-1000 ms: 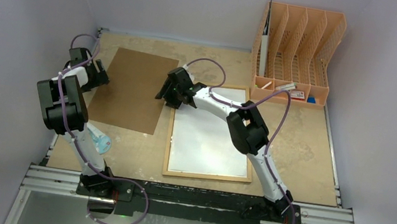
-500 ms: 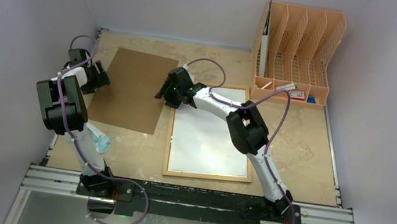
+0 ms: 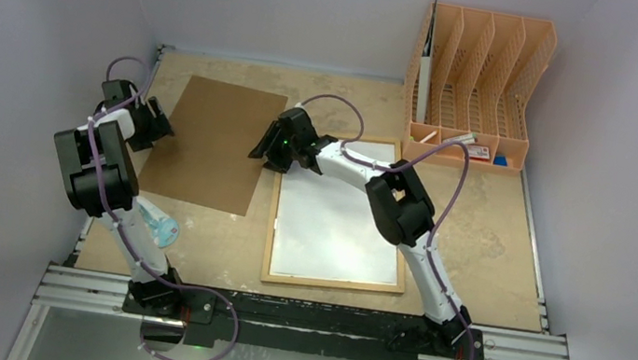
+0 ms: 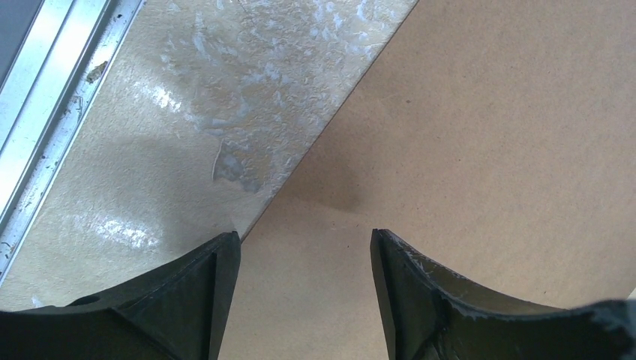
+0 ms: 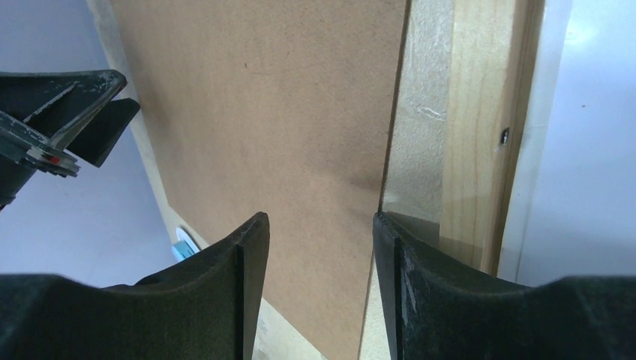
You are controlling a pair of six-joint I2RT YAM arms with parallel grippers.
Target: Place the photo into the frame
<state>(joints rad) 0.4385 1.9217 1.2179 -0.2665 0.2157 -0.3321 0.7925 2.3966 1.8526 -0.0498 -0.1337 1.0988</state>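
Note:
The frame, a thin light-wood border round a white inside, lies flat at the table's middle. Its brown fibreboard back lies apart on the table to its left. My left gripper is open and empty at the board's left edge; the left wrist view shows its jaws apart over that edge of the board. My right gripper is open and empty at the board's right edge, beside the frame's wooden border, jaws apart. The photo is out of view.
An orange plastic file organiser stands at the back right, with a white sheet in its left slot and small items in its front tray. A white-and-blue item sits by the left arm. Walls close in on three sides.
The left gripper has shifted slightly at the board's left edge. The right gripper has hardly moved. The board and frame have not moved.

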